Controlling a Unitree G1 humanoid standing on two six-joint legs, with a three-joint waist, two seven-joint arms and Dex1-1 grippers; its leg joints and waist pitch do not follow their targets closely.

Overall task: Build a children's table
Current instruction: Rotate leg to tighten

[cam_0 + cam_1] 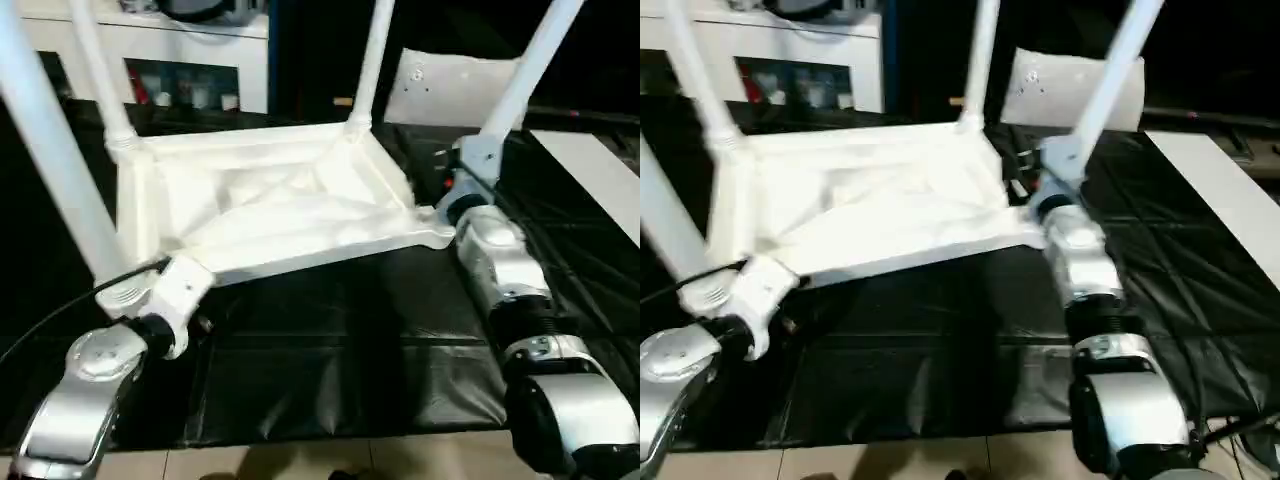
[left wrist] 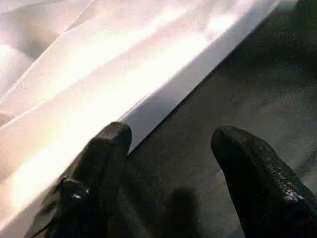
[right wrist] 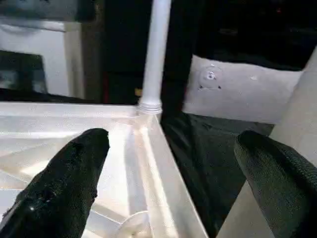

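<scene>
Four legs [image 1: 50,150] stand up from the inverted tabletop [image 1: 270,215] on the counter [image 1: 340,340]; both arms' jaws gape empty beside its near corners, probably steadying it.

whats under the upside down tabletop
The tabletop lies ribbed side up on a black sheet, which spreads out on all sides. Whatever lies directly beneath it is covered.

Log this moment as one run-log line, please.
stage: all four legs in sockets | tabletop: upside down on black mat | left gripper: open, beside tabletop edge | right gripper: open, at near-right corner
</scene>
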